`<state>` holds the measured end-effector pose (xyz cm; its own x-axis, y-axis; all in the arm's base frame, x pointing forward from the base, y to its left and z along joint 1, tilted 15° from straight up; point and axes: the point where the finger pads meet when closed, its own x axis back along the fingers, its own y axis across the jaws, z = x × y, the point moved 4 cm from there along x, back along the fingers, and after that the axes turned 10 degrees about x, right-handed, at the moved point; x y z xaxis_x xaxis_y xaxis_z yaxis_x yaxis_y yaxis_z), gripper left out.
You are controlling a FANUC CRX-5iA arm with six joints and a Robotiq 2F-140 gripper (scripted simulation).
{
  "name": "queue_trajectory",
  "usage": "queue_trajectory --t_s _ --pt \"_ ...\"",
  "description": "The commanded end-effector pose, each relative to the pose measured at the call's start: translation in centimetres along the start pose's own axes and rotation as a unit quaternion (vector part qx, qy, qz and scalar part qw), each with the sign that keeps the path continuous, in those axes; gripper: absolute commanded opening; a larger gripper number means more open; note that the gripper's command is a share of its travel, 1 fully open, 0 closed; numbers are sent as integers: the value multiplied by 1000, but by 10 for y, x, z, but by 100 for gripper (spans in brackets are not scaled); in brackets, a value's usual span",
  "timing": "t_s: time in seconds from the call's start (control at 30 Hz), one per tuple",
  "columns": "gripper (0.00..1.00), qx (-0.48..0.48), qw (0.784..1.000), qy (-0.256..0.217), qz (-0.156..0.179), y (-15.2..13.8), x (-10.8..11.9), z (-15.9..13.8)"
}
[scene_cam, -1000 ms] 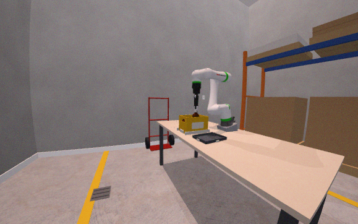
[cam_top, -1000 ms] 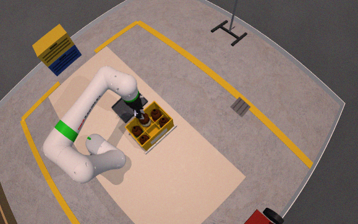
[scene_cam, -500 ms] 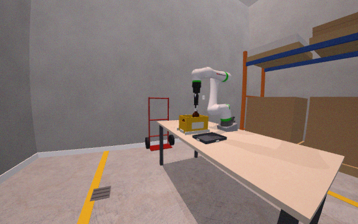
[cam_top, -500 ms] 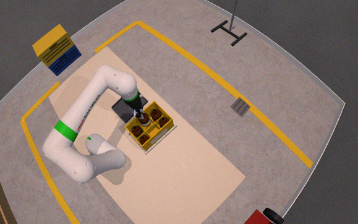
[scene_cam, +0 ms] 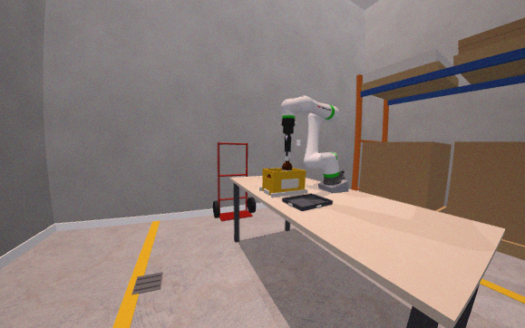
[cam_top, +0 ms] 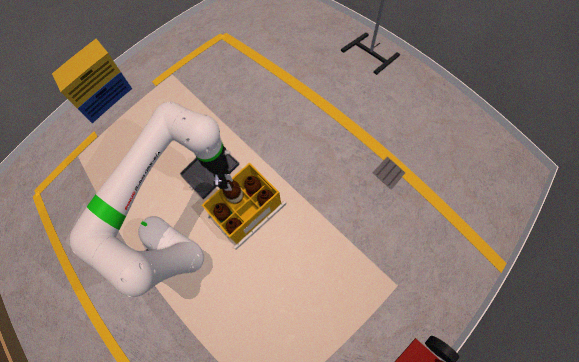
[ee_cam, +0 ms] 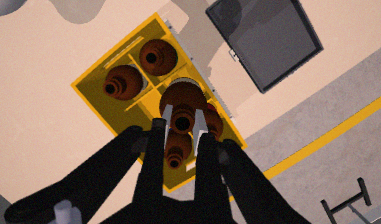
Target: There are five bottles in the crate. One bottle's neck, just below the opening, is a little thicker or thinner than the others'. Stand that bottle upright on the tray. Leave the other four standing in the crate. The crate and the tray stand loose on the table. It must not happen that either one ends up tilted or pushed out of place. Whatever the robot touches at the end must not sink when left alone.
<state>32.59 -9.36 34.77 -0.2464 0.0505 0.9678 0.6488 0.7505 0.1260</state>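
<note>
A yellow crate (cam_top: 242,203) stands on the table and holds brown bottles. My gripper (ee_cam: 182,117) is shut on the neck of one brown bottle (ee_cam: 182,102), which sits higher than the others, partly raised out of its cell; it also shows in the overhead view (cam_top: 231,189) and the side view (scene_cam: 286,165). Other bottles stand in the crate (ee_cam: 157,56) (ee_cam: 122,83) (ee_cam: 176,149), and one (ee_cam: 213,122) is half hidden behind my finger. The dark tray (ee_cam: 263,40) lies beside the crate, empty; it shows in the side view (scene_cam: 306,201) too.
The arm's base (scene_cam: 332,180) stands on the table behind the crate. A red hand truck (scene_cam: 233,181) stands on the floor beyond the table's far end. Shelving with cardboard boxes (scene_cam: 447,172) fills the right side.
</note>
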Motion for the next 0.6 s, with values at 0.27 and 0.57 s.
queue_trajectory --t_s 0.27,0.57 --pt "10 0 1000 -1 0 0 10 0" --pt "10 0 1000 -1 0 0 14 0"
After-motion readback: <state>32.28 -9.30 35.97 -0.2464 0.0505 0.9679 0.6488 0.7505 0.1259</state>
